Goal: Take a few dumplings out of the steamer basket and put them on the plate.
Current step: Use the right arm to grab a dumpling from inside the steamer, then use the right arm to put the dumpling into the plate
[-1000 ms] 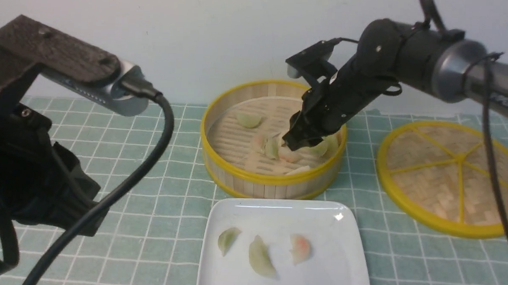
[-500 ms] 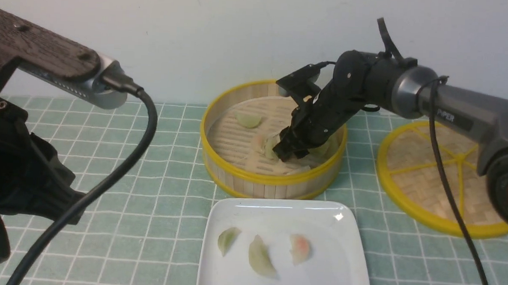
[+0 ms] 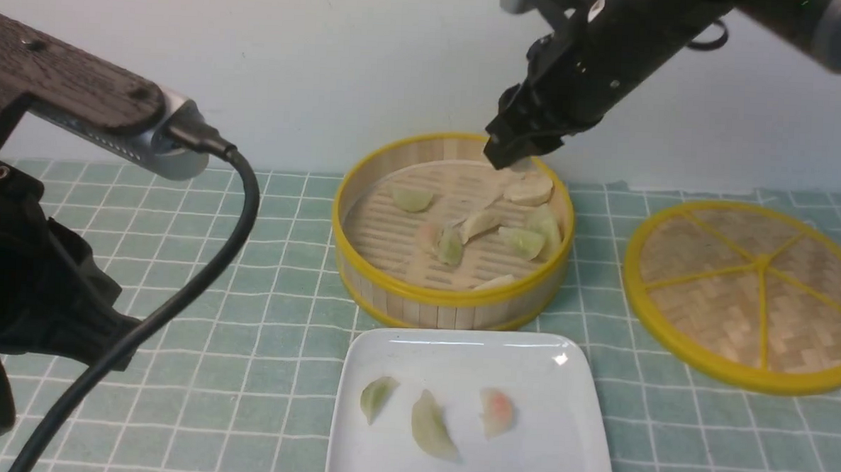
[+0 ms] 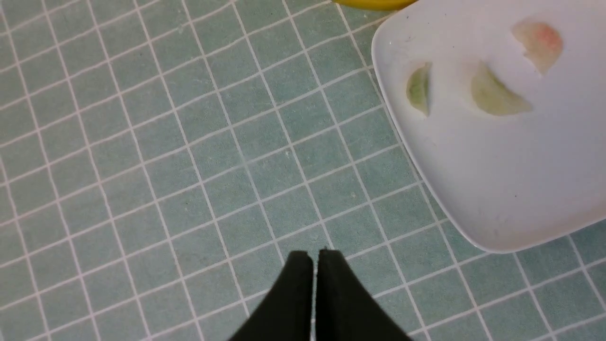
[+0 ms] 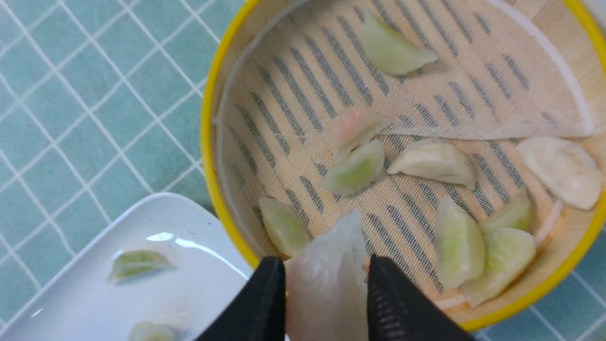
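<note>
The steamer basket [image 3: 446,297] stands behind the white plate [image 3: 563,384] and holds several dumplings [image 3: 522,242]. Three more dumplings [image 3: 432,424] lie in a row on the plate. My right gripper [image 3: 503,154] hangs above the basket's back edge. In the right wrist view it [image 5: 326,265] is shut on a whitish translucent dumpling [image 5: 326,284], lifted clear of the basket floor [image 5: 293,123]. My left gripper [image 4: 315,253] is shut and empty, over the tiled cloth to the left of the plate [image 4: 521,180].
The flat woven basket lid [image 3: 751,293] lies on the cloth to the right of the basket. My left arm and its cable [image 3: 198,283] fill the left foreground. A white mesh liner [image 5: 473,94] is folded over inside the basket.
My right gripper dipped into the basket, closed on a whitish dumpling and has risen well above the basket with it. The left arm shifted slightly at first, then stayed still.
</note>
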{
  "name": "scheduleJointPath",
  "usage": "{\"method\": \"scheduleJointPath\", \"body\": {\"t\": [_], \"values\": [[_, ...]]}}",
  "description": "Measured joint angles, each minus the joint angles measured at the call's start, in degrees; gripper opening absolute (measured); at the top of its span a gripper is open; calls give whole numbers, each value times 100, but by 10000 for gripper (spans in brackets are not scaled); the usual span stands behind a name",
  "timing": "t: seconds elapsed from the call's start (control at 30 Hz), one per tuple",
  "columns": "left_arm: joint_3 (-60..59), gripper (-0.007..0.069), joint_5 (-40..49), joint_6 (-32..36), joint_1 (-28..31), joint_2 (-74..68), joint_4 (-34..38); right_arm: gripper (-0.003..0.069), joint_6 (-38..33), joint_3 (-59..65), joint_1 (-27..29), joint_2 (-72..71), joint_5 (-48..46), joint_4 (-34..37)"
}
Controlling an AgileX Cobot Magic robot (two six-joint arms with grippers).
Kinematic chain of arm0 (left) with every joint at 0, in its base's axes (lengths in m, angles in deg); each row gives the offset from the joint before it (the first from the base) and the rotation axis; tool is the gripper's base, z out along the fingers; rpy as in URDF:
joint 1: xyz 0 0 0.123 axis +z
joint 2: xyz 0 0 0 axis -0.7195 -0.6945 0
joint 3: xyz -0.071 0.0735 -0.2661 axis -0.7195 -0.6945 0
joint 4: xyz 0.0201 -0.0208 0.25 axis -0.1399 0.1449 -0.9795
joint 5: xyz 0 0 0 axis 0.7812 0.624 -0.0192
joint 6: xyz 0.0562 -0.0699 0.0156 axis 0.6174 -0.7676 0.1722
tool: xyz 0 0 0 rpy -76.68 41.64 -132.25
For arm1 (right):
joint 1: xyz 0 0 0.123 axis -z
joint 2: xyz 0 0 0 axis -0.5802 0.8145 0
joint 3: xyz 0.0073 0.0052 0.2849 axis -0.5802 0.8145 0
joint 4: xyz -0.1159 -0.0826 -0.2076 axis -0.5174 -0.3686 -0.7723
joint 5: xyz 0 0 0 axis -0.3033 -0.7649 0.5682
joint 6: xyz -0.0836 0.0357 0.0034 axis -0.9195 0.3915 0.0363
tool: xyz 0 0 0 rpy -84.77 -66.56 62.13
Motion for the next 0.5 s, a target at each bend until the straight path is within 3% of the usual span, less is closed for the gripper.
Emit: {"method": "scheduleJointPath", "body": {"t": [0.33, 0.5], "values": [[0, -6, 0, 0, 0, 0, -22, 205, 128, 3044, -193, -1612, 118, 189], [0, -6, 0, 0, 0, 0, -22, 205, 155, 4495, -397, -1375, 1471, 232]]}}
